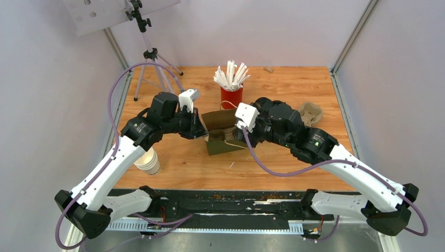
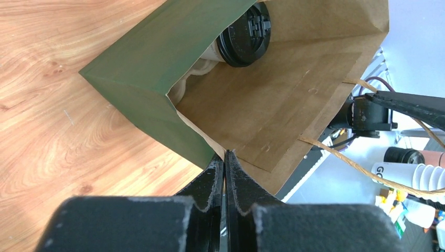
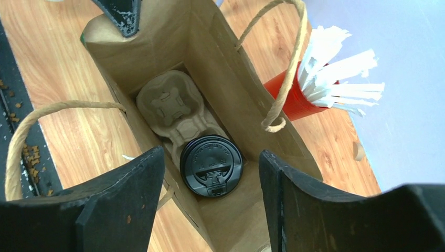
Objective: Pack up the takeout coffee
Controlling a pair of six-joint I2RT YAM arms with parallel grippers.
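Right gripper (image 3: 211, 156) looms closest, its two black fingers (image 3: 120, 194) spread wide over the mouth of the green paper bag (image 3: 231, 79), and nothing sits between them! Straight down inside the bag is the takeout coffee (image 3: 211, 165), black lid up, seated upright in one pocket of a pulp cup carrier (image 3: 167, 105) that lies on the bag's floor. Left gripper (image 2: 225, 157) is over at the bag's rim, jaws pinched tight on the paper edge and gripping that end of the mouth. Twine handles (image 3: 286, 63) arc out from both long sides of the bag. Just behind the bag a red cup (image 1: 231, 97) bristles with white sticks (image 1: 231, 76). Left of the bag, toward the near edge of the table (image 1: 183, 168), there's a stack of white paper cups (image 1: 148, 160), and right of the bag, past the right arm, lies a second pulp carrier (image 1: 309, 113).
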